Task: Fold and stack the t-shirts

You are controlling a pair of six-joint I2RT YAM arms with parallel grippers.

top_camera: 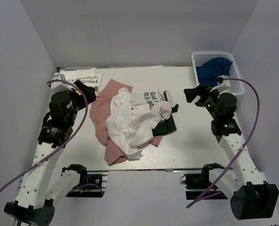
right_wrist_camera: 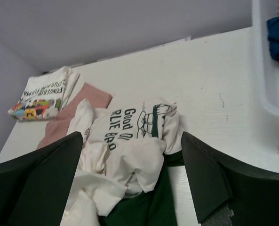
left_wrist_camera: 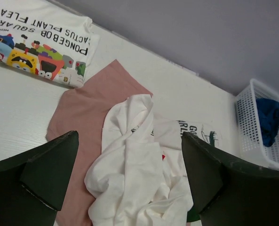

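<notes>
- Tabletop [top_camera: 195, 141]: white, carrying all the tees.
- Pink tee [top_camera: 100, 115]: spread flat left of centre, partly under the heap.
- White tees [top_camera: 130, 127]: crumpled together mid-tabletop, dark green lettering showing on the far side.
- Basket [top_camera: 198, 57]: far right corner, blue cloth [top_camera: 214, 70] inside.
- Cartoon tee [top_camera: 78, 76]: folded, far left corner.
- Green tee [top_camera: 166, 126]: peeking out at the heap's right edge.
- Left fingers [top_camera: 85, 89]: spread wide, holding nothing.
- Right fingers [top_camera: 195, 94]: spread wide, holding nothing.
</notes>
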